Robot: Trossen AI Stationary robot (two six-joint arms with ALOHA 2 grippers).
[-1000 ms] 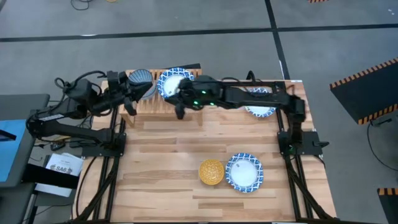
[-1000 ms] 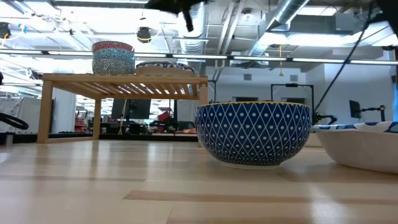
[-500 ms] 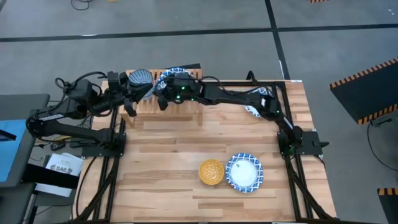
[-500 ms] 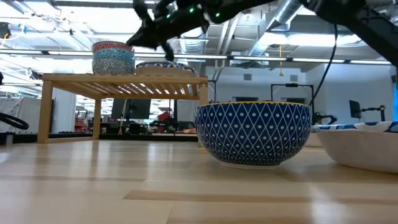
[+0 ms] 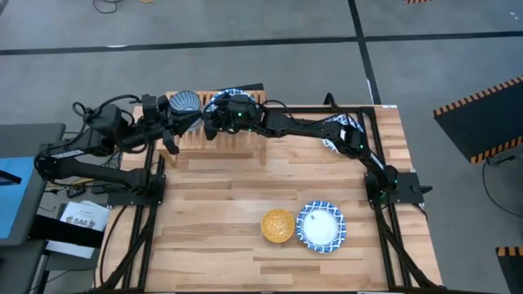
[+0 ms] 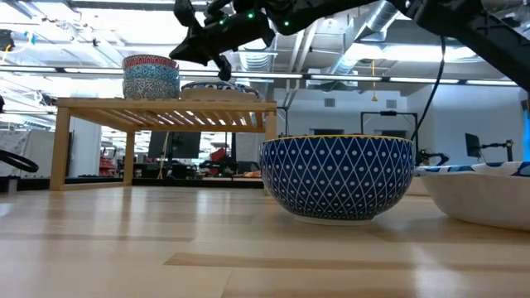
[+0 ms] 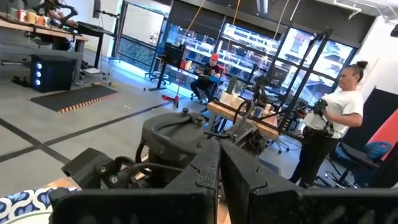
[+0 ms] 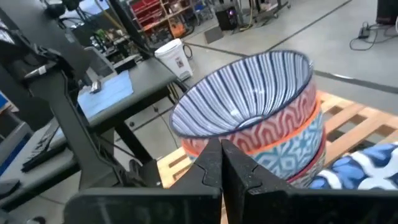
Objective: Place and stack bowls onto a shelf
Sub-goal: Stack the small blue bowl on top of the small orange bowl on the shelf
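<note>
Three small bowls sit nested as a stack (image 8: 261, 124) at the left end of the slatted wooden shelf (image 6: 166, 112), the inner one striped blue and white, their outsides banded in red and teal patterns. Beside the stack on the shelf lies a wide blue-and-white bowl (image 5: 222, 100), mostly covered by the right arm. The right gripper (image 5: 211, 124) hangs above the shelf just short of the stack, its fingers pressed together and holding nothing. The left gripper (image 5: 169, 140) waits at the shelf's left end, fingers likewise pressed together and empty. Another wide patterned bowl (image 5: 343, 129) lies near the table's far right edge, partly under the right arm. Toward the near edge of the butcher-block table (image 5: 212, 212), a yellow-lined bowl with a dark blue diamond-patterned outside (image 6: 337, 176) stands touching or nearly touching a wide blue-and-white bowl with a white centre (image 5: 321, 225). The shelf stands along the table's far edge, toward its left corner. Beyond lie a grey floor, workbenches, a seated person (image 7: 208, 74) and a standing person in a white shirt (image 7: 333, 134).
</note>
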